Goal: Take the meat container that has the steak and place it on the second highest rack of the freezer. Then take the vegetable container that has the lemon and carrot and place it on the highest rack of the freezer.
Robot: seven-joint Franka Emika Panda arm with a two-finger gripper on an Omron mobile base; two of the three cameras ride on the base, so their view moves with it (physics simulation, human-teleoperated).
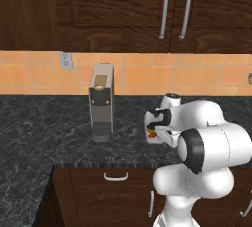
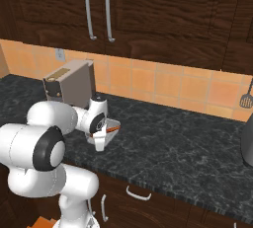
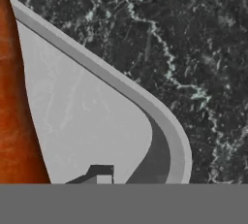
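The vegetable container [image 3: 87,111] is a white tray lying on the black counter [image 2: 173,138], and its rounded corner shows in the hand view. The orange carrot [image 3: 12,111] lies along the tray's side and shows again as the carrot [image 2: 113,129] in the right base view. In the left base view a yellow and orange bit [image 1: 151,132] peeks out under the hand, probably the lemon and the carrot's end. My gripper [image 3: 123,177] reaches down onto the tray's rim, with one fingertip [image 3: 100,171] inside the tray and the jaws narrow on the rim. The steak, its container and the freezer are out of view.
A grey coffee machine [image 1: 101,100] stands on the counter just left of the tray, against the orange tile wall. Dark wall cabinets [image 1: 172,10] hang overhead. A dark rounded vessel [image 2: 247,143] sits at the far right, and a spatula [image 2: 246,98] hangs above it.
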